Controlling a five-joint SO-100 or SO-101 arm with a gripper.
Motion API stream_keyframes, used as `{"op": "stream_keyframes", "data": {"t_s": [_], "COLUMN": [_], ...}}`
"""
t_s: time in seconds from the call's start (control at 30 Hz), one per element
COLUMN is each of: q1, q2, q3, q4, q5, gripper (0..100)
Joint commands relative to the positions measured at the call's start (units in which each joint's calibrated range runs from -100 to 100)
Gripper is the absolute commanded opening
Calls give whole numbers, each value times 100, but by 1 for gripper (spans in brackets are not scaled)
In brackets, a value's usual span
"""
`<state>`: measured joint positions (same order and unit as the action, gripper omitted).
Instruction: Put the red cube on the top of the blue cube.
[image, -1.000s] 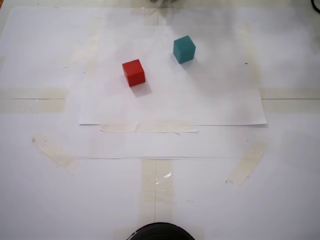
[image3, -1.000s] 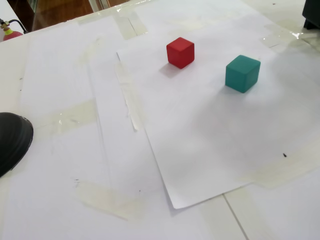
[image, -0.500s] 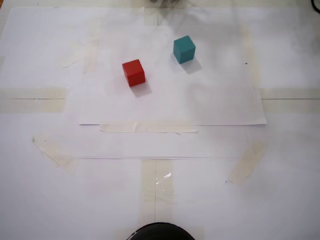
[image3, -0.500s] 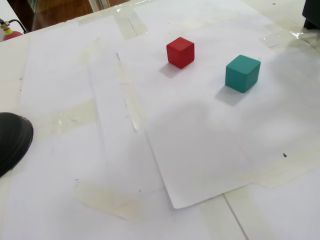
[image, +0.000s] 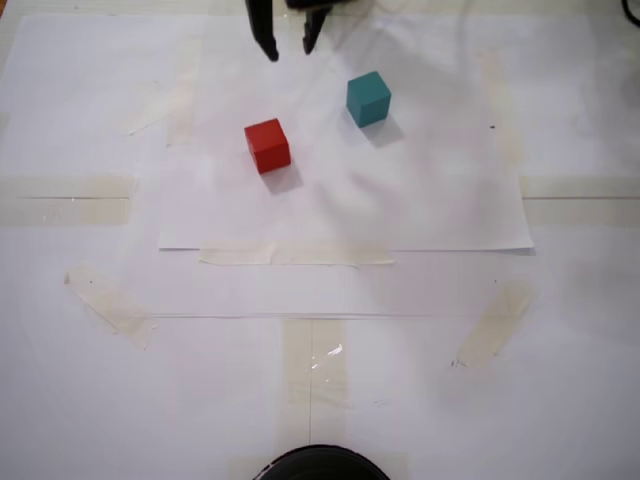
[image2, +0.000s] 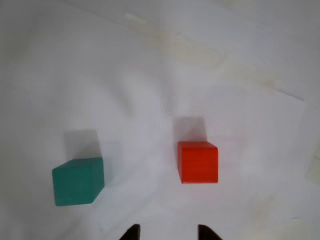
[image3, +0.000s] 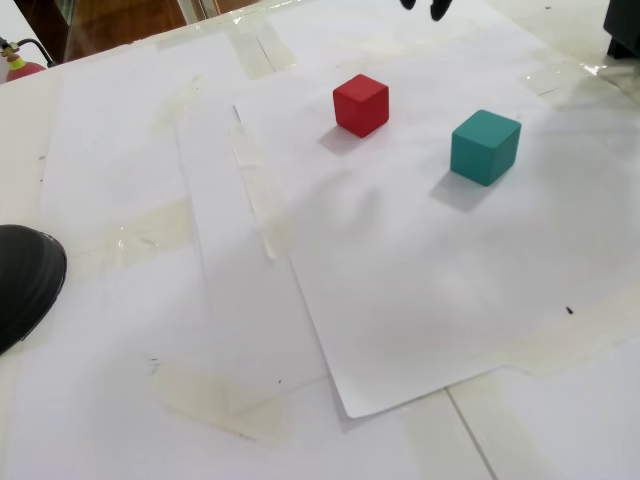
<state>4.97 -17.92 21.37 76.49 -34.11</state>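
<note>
Hovering open claw (image: 288, 47) above-left of red cube (image: 267, 145).

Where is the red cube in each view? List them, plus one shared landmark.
A fixed view: red cube upper centre, left of the blue cube.
Wrist view: red cube right of centre, blue cube lower left.
A fixed view: red cube top centre.
Shared landmark: blue cube.

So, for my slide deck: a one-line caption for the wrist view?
Open claw hovers above red cube and teal cube, apart on white paper.
</note>
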Motion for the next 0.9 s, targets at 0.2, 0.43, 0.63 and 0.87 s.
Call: {"op": "stream_keyframes", "data": {"t_s": [0.2, 0.43, 0.63, 0.87], "q1": [86, 93, 131, 275], "q2": [521, 1234, 1663, 1938], "q3": [-517, -898, -1062, -1062], "q4": [-617, -674, -870, -1041], "q5": [195, 220, 259, 317], "gripper": [30, 33, 33, 32]}}
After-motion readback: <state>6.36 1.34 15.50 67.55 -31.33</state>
